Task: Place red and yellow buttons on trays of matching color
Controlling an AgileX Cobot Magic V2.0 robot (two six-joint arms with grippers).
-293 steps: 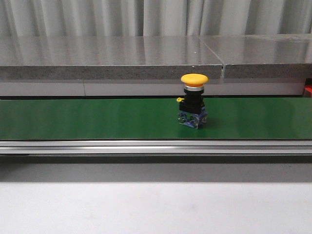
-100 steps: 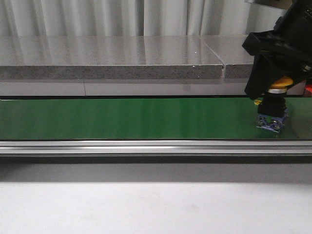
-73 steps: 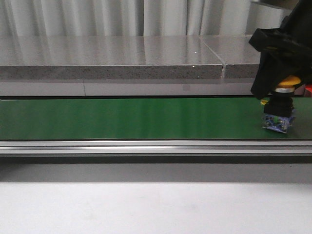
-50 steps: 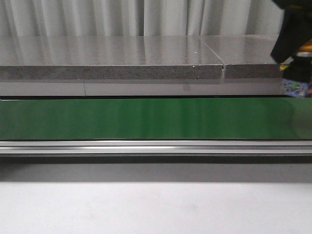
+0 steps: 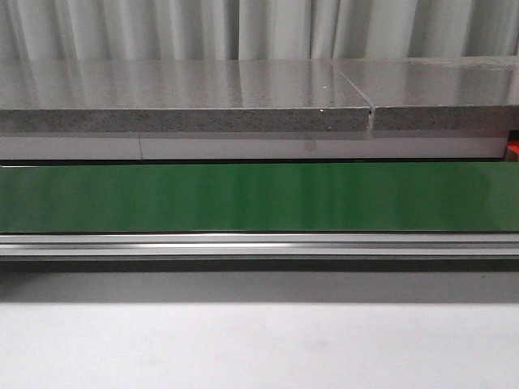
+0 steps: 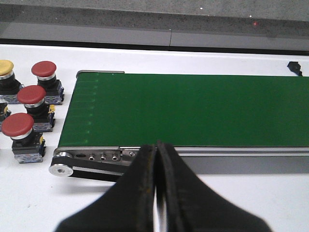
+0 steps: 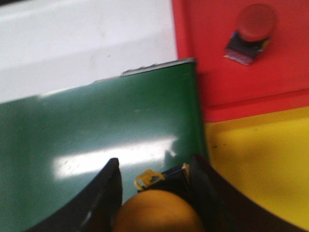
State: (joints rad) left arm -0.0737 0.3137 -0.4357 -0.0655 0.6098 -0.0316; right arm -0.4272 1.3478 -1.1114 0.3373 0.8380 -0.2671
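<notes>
A: Where is your yellow mushroom-head push button (image 7: 159, 212) right now?

B: You have it clamped in the right gripper (image 7: 157, 193); its dark fingers (image 7: 104, 193) press on both sides of the black body under the yellow cap. It hangs over the end of the green conveyor belt (image 7: 96, 145), just beside the flat yellow tray (image 7: 260, 159).

A: And the flat red tray (image 7: 212, 63)?

B: Seen from your right wrist camera, it lies at about one o'clock from the held button, touching the yellow tray along one edge. One red mushroom-head push button (image 7: 253, 29) already rests on it.

A: What about your left gripper (image 6: 157, 193)?

B: Its black fingers (image 6: 135, 188) are pressed together with nothing between them, above the white desk (image 6: 270, 208) near the belt's roller end. Three more red-capped buttons (image 6: 31, 99) and a second yellow-capped button (image 6: 6, 72) stand on the desk beside that end. Your front camera shows the belt only, with no arm in sight
</notes>
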